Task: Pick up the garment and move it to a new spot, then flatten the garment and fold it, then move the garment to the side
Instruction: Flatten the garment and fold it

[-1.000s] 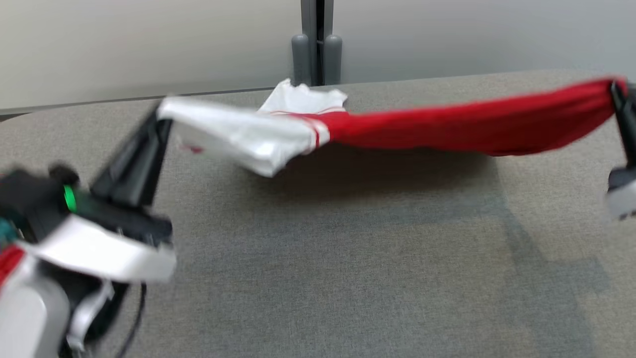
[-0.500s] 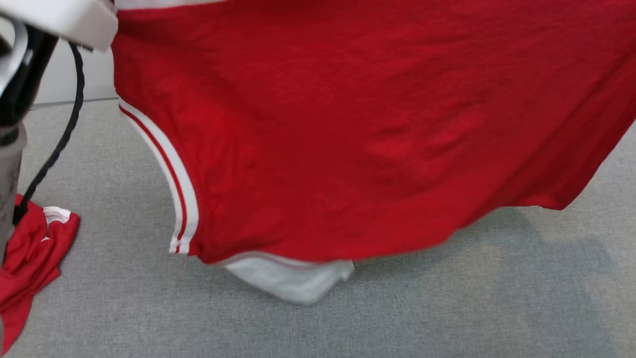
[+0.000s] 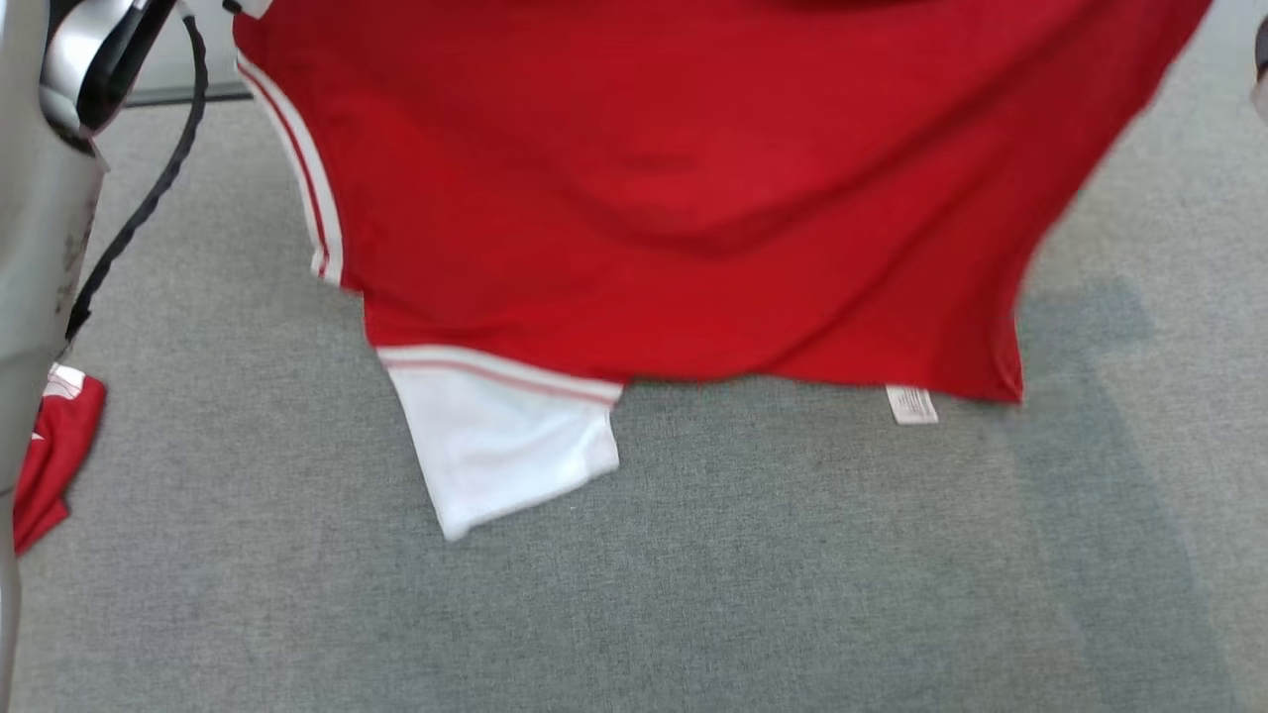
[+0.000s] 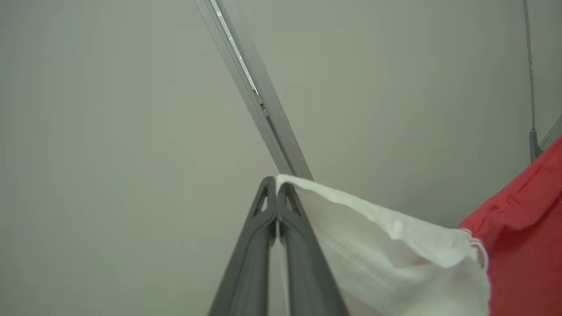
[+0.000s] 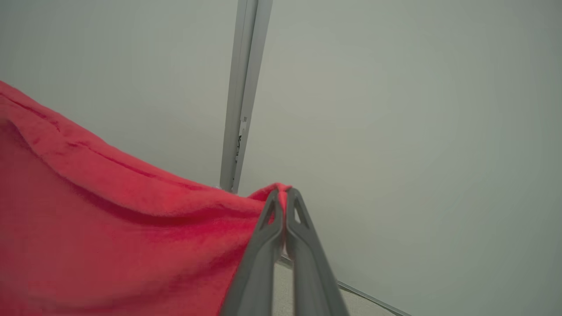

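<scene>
While the garment (image 3: 674, 198) hangs spread above the table (image 3: 693, 614) | left gripper (image 4: 275, 188) clamped on its white sleeve (image 4: 377, 250) | right gripper (image 5: 284, 194) clamped on its red edge (image 5: 261, 196) | long axis spans gripper to gripper, table straight below.

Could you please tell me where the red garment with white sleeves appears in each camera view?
Head view: the red fabric garment with white sleeves hangs across the upper half.
Left wrist view: lower right, a white sleeve pinched in the left claw.
Right wrist view: lower left, red edge pinched in the right claw.
Shared landmark: the metal wall strip, both wrist views.
</scene>
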Robot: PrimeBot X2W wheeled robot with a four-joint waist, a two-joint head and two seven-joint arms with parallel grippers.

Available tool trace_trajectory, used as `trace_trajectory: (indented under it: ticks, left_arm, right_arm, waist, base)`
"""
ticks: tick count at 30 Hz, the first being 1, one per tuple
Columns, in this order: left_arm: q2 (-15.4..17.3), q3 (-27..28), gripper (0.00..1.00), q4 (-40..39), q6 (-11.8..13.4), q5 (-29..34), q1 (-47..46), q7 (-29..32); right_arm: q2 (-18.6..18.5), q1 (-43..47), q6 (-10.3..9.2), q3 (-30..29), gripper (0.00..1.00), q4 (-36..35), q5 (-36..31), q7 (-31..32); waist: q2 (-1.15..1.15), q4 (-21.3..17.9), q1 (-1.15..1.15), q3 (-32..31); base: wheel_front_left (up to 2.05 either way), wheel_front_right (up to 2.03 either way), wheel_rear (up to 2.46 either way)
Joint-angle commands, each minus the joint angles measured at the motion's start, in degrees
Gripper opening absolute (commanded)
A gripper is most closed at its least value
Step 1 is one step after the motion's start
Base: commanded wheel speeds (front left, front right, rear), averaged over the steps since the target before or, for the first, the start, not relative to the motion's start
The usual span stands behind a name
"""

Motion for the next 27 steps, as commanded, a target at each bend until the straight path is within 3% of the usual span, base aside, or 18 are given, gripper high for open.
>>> trace_trajectory:
  ticks: [1,6,11,15,19,22,27]
  left_arm:
    - [-0.16,-0.98,0.0,2.47,-0.05,1.1,-3.03,-2.64]
    - [-0.55,-3.57,0.0,8.11,-0.14,4.17,-9.29,-8.23]
    - [-1.24,-5.85,0.0,16.39,-0.03,8.77,-21.35,-14.84]
    - [-2.04,-5.93,0.0,22.95,2.19,12.06,-30.76,-19.86]
    - [-2.71,-4.87,0.0,27.09,6.13,14.05,-37.69,-23.35]
    - [-2.28,-3.59,0.0,26.5,8.25,14.38,-39.71,-24.12]
    - [0.35,-1.1,0.0,17.14,7.88,13.95,-35.54,-24.13]
  right_arm:
    - [1.14,-3.28,-0.12,1.14,0.0,3.17,-1.46,-2.32]
    - [3.75,-9.93,-0.12,2.5,0.0,10.11,-4.82,-7.98]
    - [6.94,-20.81,-0.12,1.6,0.0,19.34,-9.73,-14.92]
    - [10.19,-28.51,-0.12,-0.65,0.0,26.66,-14.7,-22.34]
    - [12.45,-34.4,-0.12,-3.38,0.0,31.93,-19.58,-26.58]
    - [13.44,-36.18,-0.12,-5.23,0.0,33.49,-22.98,-27.43]
    - [13.16,-34.22,-0.12,-10.19,0.0,28.87,-27.3,-27.48]
  waist:
    - [0.0,-0.05,0.0,2.86]
    - [0.0,-0.26,0.0,6.86]
    - [0.0,-0.82,0.0,13.49]
    - [0.0,-1.65,0.0,17.98]
    - [0.0,-1.73,0.0,21.11]
    - [0.0,-0.98,0.0,22.45]
    - [0.0,0.8,0.0,24.03]
  base:
    - [0.0,0.0,0.0]
    - [0.0,0.0,0.0]
    - [0.0,0.0,0.0]
    - [0.0,0.0,0.0]
    - [0.0,0.0,0.0]
    - [0.0,0.0,0.0]
    - [0.0,0.0,0.0]
